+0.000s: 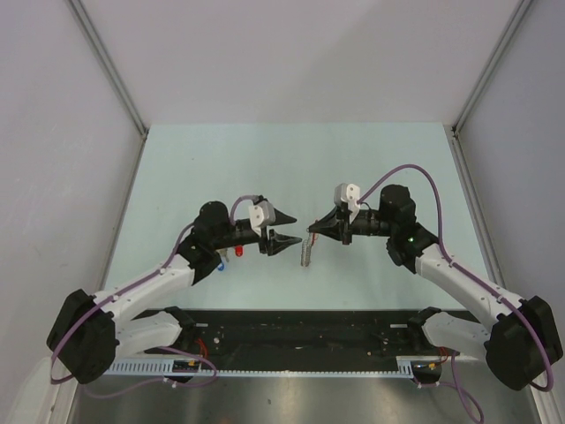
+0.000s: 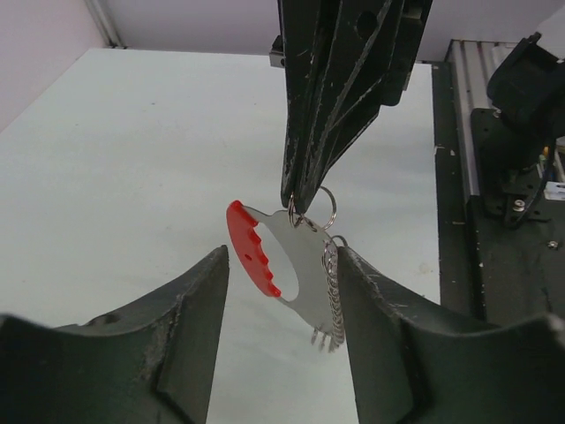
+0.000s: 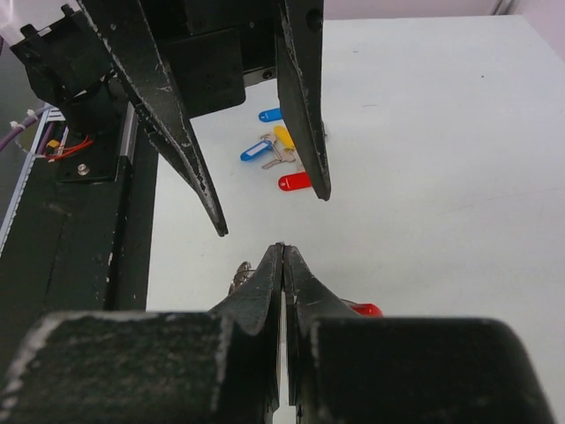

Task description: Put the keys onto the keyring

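Right gripper [image 3: 282,253] first: its two fingers are pressed together with no gap between them, pinching a small wire ring [image 2: 301,215] at the top of the keyring [image 2: 309,274]. The keyring hangs from that pinch, roughly upright and above the worktop [image 1: 265,168]. In the left wrist view its red band [image 2: 251,247] curves down one side, a flat grey plate [image 2: 305,243] forms the middle, and a grey chain [image 2: 333,296] dangles down the other side, ending lower than the band.

Left gripper [image 1: 297,229] faces the right one almost tip to tip, with its fingers [image 2: 190,327] set apart. The keyring hangs in the gap between them. The chain lies just beside one finger, and I cannot tell whether it touches. This gripper is clamped on nothing.

The keys [image 3: 278,157] lie in a loose bunch on the worktop, near the left arm and well apart from the keyring. Blue, yellow and red plastic heads show among them. One blue head carries a pale label window [image 3: 256,152], too small to read.
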